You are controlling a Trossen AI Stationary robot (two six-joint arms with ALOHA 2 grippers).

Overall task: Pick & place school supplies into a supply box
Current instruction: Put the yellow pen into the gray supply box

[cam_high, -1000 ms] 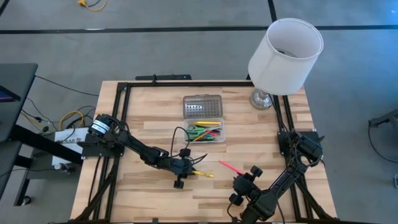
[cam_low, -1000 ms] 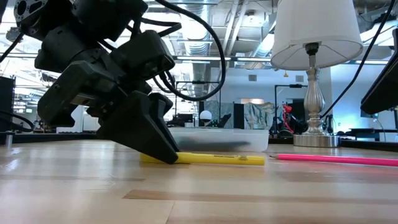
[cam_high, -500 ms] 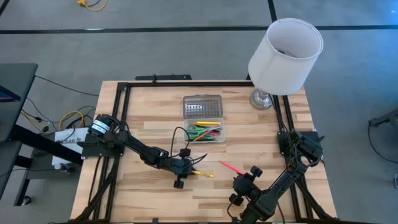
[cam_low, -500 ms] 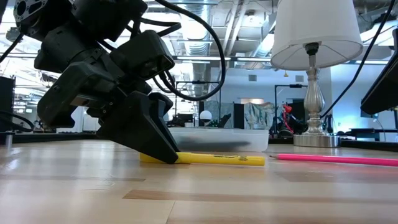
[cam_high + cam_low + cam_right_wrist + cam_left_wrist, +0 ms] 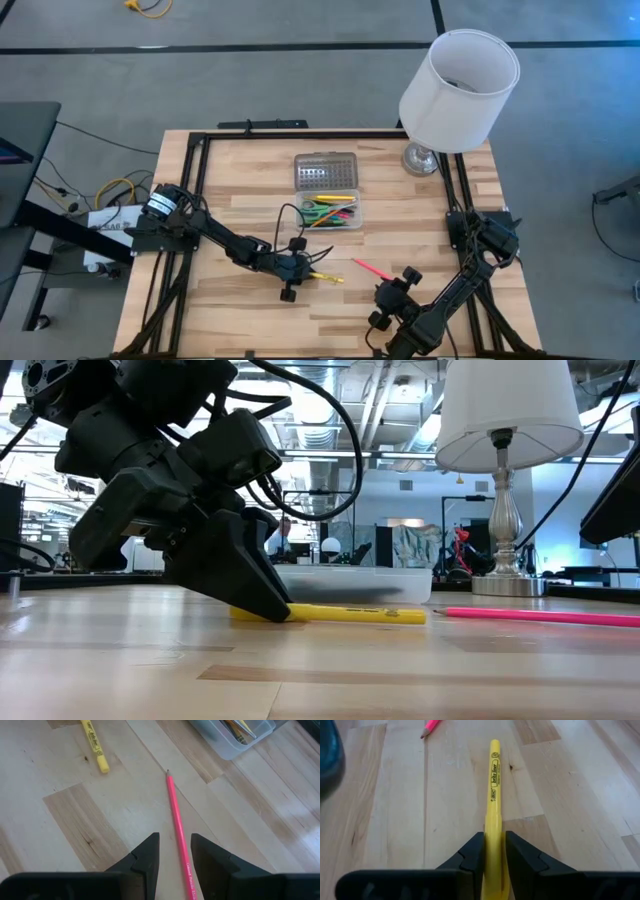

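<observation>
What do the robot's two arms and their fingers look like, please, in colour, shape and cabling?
Both arms are matt black and jointed. The left arm carries loose black cables looping above its wrist and a silver-ringed joint near its base. The right arm has chunky black knobs near the wrist. The fingers are dark, wedge-shaped, tapering to blunt tips; the right ones match.

Both arms are built from matte black jointed links. The left arm (image 5: 215, 238) has a base joint bearing a white band with blue marking, and loose black cables loop above its wrist housing. The left tool (image 5: 493, 865) ends in two dark wedge-shaped fingers (image 5: 470, 857) on a black crossbar. The right arm (image 5: 465, 275) and right tool (image 5: 174, 854) share the same black finish and finger form
</observation>
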